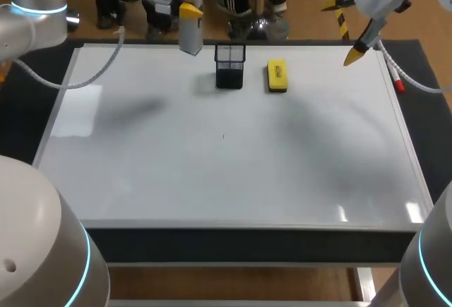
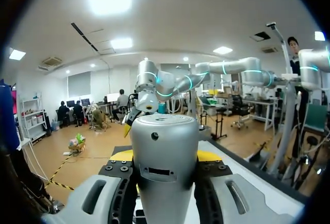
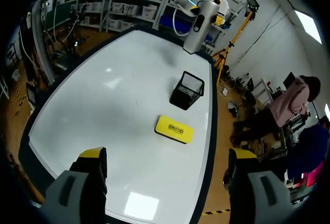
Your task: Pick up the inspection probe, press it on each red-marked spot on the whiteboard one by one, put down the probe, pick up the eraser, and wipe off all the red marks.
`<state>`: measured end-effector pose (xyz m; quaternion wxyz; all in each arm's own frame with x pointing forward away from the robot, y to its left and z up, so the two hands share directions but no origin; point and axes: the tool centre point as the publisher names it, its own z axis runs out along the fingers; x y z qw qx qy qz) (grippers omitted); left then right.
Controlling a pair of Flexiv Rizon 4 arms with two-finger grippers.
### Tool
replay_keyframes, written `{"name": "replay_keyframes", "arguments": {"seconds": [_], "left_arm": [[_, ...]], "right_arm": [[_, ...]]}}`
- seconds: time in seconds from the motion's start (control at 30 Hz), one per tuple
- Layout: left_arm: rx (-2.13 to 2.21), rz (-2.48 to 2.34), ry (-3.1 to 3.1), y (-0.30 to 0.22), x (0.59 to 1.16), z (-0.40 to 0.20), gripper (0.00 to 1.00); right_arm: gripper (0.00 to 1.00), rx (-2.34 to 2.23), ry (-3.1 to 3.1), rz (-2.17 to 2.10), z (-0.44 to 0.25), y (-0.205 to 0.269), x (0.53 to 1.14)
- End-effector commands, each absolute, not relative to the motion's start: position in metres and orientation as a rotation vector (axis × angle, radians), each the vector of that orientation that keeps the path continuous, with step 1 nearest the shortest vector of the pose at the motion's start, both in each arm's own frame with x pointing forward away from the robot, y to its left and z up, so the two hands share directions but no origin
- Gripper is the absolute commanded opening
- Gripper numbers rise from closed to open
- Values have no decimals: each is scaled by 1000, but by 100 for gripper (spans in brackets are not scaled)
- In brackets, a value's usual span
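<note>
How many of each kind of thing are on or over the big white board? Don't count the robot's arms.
eraser: 1
basket: 1
probe: 1
pen: 1
Total: 4

Near board (image 1: 226, 180): wide passage.
Far edge: basket (image 1: 229, 65) and eraser (image 1: 277, 75) stand close, slim gap.
Right rim: pen (image 1: 397, 80), probably.

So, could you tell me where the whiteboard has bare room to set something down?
The near half of the whiteboard is bare, from holder and eraser to the near edge, and so is the left side. The far middle is crowded: left hand with probe, holder, eraser. A marker lies along the right edge.
</note>
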<state>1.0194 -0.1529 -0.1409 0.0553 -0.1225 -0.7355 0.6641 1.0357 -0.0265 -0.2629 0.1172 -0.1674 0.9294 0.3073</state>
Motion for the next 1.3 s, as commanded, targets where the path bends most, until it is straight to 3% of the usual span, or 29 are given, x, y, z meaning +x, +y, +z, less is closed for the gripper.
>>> {"name": "replay_keyframes", "arguments": {"seconds": [0.03,0.63,1.3], "left_arm": [[-319,2052,-2260,-170,1019,-139,0],[-280,2128,-2212,-218,1043,-146,0],[-93,2233,-2233,-233,1054,-164,0]], "right_arm": [[100,-492,2723,894,-262,-27,1036],[100,-492,2723,894,-262,-27,1036],[100,-492,2723,894,-262,-27,1036]]}}
